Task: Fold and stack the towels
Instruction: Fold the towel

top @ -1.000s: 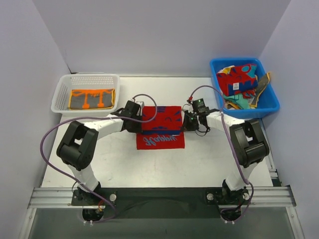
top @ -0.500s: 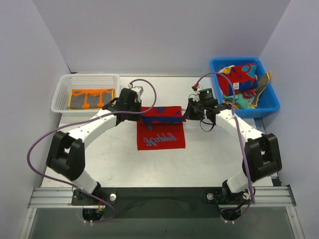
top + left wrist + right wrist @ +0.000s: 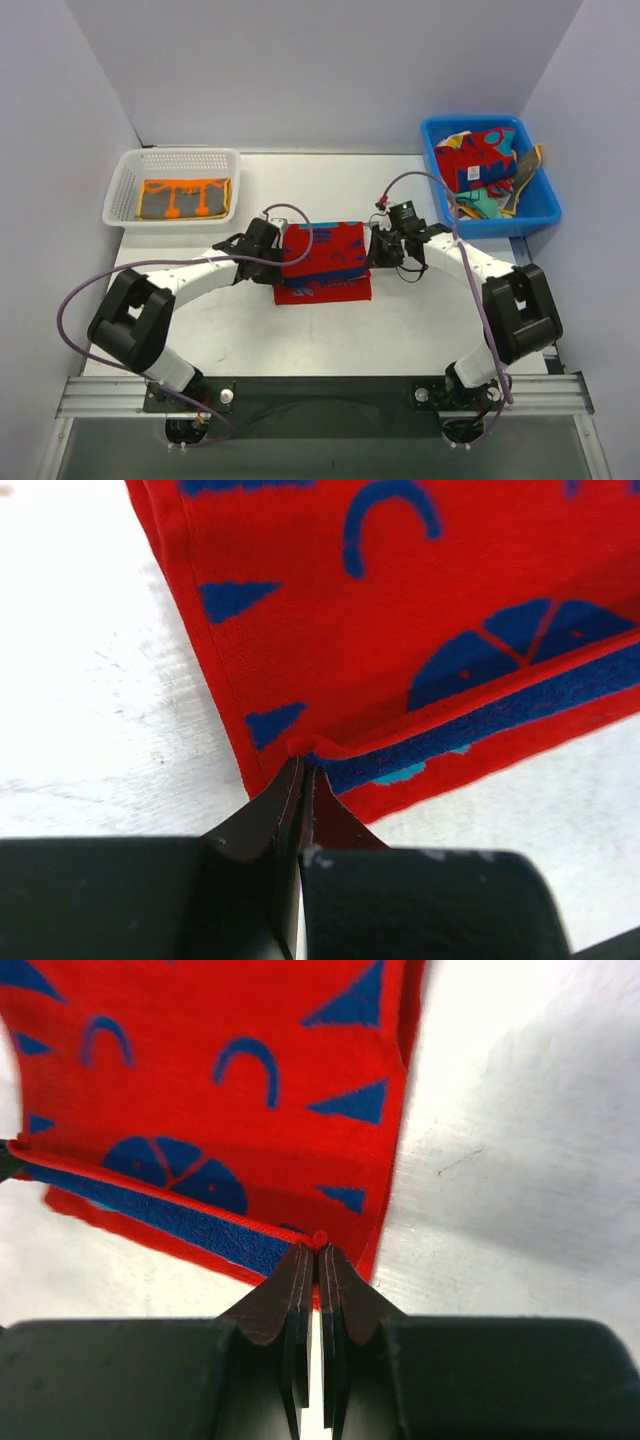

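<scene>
- Both sets of fingers are closed: left fingers [image 3: 285, 805] are pinched on one hem corner of the red towel [image 3: 322, 250], and right fingers [image 3: 300, 1278] are pinched on the opposite corner of the same edge.
- Towel lies mid-worktop [image 3: 250, 330] between the arms, its upper layer doubled over the lower. A strip of the lower layer shows at the near side.
- Judgement: the two-corner hold keeps the carried edge straight, so it lands square. The fold looks nearly laid, with the corners not yet released.
- White basket [image 3: 120, 190], far left, holds a flat orange-and-grey towel [image 3: 183, 197], probably the stacking place. Blue bin [image 3: 530, 215], far right, holds crumpled towels [image 3: 478, 150], probably waiting.
- Writing: none legible. The wrist views show only blue triangles, arcs and segmented circles. A white tag [image 3: 473, 172] in the bin is too small to read.
</scene>
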Robot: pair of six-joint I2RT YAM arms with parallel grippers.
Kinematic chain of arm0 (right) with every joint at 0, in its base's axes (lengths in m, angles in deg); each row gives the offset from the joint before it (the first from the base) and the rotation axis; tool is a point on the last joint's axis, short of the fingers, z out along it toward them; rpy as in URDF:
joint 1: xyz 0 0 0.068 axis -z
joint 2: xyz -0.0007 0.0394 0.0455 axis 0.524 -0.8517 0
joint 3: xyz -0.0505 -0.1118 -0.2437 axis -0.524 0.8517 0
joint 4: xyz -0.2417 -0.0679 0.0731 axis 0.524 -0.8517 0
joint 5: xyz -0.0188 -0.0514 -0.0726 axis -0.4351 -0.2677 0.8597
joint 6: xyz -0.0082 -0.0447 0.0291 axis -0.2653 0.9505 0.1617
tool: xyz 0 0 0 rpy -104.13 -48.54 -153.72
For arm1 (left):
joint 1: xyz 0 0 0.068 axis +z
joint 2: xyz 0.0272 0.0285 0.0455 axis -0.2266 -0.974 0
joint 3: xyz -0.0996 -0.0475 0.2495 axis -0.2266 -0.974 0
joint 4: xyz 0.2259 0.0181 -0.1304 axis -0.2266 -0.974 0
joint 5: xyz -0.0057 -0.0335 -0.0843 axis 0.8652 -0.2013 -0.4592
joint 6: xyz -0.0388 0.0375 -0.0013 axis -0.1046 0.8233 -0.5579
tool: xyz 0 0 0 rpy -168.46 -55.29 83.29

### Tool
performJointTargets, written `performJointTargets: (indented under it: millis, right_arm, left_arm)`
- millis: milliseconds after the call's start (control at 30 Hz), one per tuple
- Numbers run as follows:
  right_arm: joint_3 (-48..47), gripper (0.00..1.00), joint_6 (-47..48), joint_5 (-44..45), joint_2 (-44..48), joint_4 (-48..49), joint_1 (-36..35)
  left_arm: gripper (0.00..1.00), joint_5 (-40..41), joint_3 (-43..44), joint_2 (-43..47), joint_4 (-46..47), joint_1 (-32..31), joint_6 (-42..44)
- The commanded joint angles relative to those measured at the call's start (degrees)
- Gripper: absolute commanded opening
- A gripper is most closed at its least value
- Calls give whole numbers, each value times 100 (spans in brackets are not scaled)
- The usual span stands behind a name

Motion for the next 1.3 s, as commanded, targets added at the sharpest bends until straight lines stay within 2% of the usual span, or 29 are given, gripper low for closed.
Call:
performJointTargets:
  millis: [0, 200, 267, 300, 333, 367, 433, 467, 567, 600, 700, 767, 867, 1000, 1267]
  right_arm:
    - [153, 0, 39, 274, -402, 43, 36]
    - [276, 0, 118, 283, -351, 87, -8]
    - [302, 2, 135, 170, -316, 70, -8]
    - [311, 5, 144, 100, -290, 61, -8]
    - [346, 11, 136, 47, -272, 44, -8]
    - [364, 15, 144, -15, -185, -9, -17]
    - [442, 22, 162, -112, -18, -88, -35]
    - [478, 24, 171, -130, 209, -167, -52]
    - [531, 35, 320, -270, 736, -438, -79]
    - [540, 37, 372, -357, 861, -484, -105]
    - [496, 41, 434, -507, 1265, -572, -166]
    - [391, 41, 452, -499, 1345, -590, -202]
    - [198, 41, 364, -359, 1118, -589, -228]
    - [-23, 38, 180, -323, 661, -493, -316]
    - [469, 28, -260, -516, -130, 17, -255]
  left_arm:
    - [0, 163, -128, -282, 340, 4, -231]
    - [2, 427, -400, -10, 542, -137, -301]
    - [9, 462, -479, 104, 551, -146, -310]
    - [16, 462, -497, 209, 543, -146, -319]
    - [29, 462, -532, 279, 482, -137, -336]
    - [37, 462, -550, 376, 437, -146, -337]
    - [46, 462, -602, 743, 297, -163, -372]
    - [58, 471, -672, 911, 227, -181, -389]
    - [71, 488, -848, 1711, 7, -294, -486]
    - [73, 506, -901, 1922, -28, -312, -573]
    - [74, 585, -1068, 2669, -117, -321, -732]
    - [74, 629, -1068, 2732, -108, -321, -793]
    - [72, 585, -902, 2479, 6, -321, -794]
    - [63, 418, -568, 1707, 199, -382, -802]
    - [43, 313, -707, 606, 542, -550, -916]
